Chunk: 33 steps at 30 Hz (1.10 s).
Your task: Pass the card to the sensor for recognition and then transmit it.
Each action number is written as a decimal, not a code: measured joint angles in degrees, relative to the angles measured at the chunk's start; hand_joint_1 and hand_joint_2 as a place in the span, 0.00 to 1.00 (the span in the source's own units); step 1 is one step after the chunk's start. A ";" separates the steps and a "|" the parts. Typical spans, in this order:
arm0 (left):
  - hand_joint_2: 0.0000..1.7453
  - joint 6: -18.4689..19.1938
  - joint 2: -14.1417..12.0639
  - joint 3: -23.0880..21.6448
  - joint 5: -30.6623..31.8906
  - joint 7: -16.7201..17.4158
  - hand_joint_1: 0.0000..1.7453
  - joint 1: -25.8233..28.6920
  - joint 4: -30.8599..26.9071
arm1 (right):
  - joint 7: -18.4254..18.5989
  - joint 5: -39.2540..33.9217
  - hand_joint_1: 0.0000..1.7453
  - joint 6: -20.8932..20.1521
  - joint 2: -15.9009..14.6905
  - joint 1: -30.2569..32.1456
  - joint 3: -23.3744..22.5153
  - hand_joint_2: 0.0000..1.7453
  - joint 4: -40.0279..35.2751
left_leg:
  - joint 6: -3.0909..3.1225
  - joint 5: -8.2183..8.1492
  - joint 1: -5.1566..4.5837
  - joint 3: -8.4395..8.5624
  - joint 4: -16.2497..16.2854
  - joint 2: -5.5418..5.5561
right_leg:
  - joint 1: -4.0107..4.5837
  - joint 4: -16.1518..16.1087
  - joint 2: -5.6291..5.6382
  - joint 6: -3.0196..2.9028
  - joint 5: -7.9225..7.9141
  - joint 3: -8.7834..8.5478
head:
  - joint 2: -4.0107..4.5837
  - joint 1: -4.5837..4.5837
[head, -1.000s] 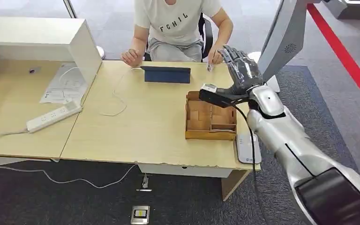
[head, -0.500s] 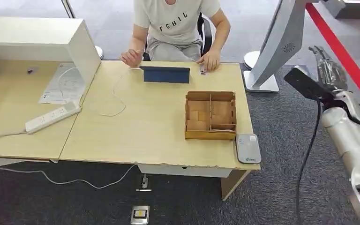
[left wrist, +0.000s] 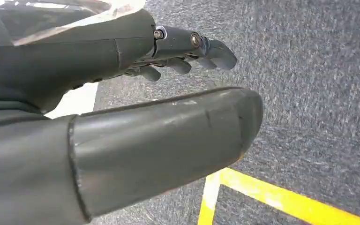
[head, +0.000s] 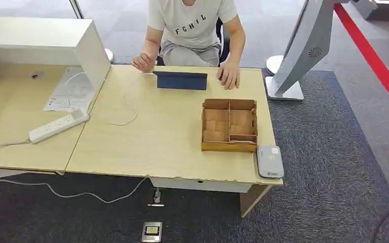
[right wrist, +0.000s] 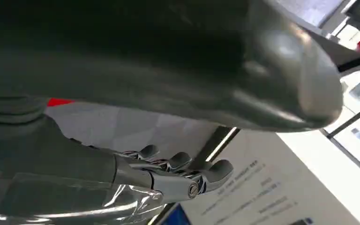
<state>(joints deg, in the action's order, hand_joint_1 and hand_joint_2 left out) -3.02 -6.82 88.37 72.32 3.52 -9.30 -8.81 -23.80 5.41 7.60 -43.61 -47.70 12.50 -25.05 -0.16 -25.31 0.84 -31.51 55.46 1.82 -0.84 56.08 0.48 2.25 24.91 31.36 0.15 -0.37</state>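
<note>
The grey-white card sensor (head: 269, 161) lies at the table's near right corner, beside a wooden divided box (head: 229, 125). A person (head: 192, 23) sits at the far side with one hand (head: 228, 76) flat on the table next to a dark tablet (head: 181, 80). Whether a card lies under that hand I cannot tell. My left hand (left wrist: 122, 61) hangs over grey carpet, fingers (left wrist: 201, 47) stretched out and apart from the thumb (left wrist: 168, 140), holding nothing. My right hand (right wrist: 159, 180) also has its fingers extended, and nothing is in it.
A white power strip (head: 58, 126) with a cable and some papers (head: 70, 93) lie on the left of the table beside a white cabinet (head: 40, 43). A white stand (head: 299, 50) rises from the carpet right of the table. A yellow floor line (left wrist: 281, 199) runs below my left hand.
My right arm has swung away from over the box to the right and out of the head view. The person's hand has slid over a small card on the table.
</note>
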 joint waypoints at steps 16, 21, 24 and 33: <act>0.00 -1.18 -1.22 0.13 0.09 0.52 0.00 -0.99 -0.02 | 26.94 8.43 0.00 -5.30 -3.07 35.95 -2.57 0.00 -63.39 | -0.24 0.03 0.11 0.22 -0.14 0.03 | 0.11 0.19 -0.02 -0.27 0.18 -0.11 | 0.00 -0.02; 0.00 -1.42 -0.96 0.13 0.39 0.57 0.00 -0.96 0.00 | 29.00 10.24 0.00 -11.01 -4.50 39.21 -2.42 0.00 -77.60 | -0.26 0.01 0.10 0.23 -0.14 -0.10 | 0.10 0.16 -0.01 -0.28 0.19 -0.11 | 0.00 0.00; 0.00 -1.42 -0.83 0.13 0.39 0.46 0.00 -0.97 0.00 | 29.55 11.49 0.00 -13.44 -4.48 40.16 -2.70 0.00 -82.71 | -0.26 0.00 0.08 0.24 -0.13 -0.14 | 0.08 0.13 0.00 -0.28 0.19 -0.11 | 0.00 0.00; 0.00 -0.39 -0.33 0.09 1.42 -1.44 0.00 -0.98 0.00 | 28.24 21.08 0.00 -19.03 -0.11 38.90 0.59 1.00 -87.95 | -0.27 0.00 0.10 0.28 -0.16 -0.25 | 0.11 0.18 0.03 -0.30 0.19 -0.12 | 0.00 -0.02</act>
<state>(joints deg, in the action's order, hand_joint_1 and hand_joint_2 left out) -3.41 -7.15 88.46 73.74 2.08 -10.28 -8.81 4.44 26.49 -11.43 -43.72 -8.80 13.09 -113.00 -0.43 -25.31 0.94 -31.23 55.30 1.57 -0.74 56.26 0.51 1.96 25.10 31.24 0.15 -0.39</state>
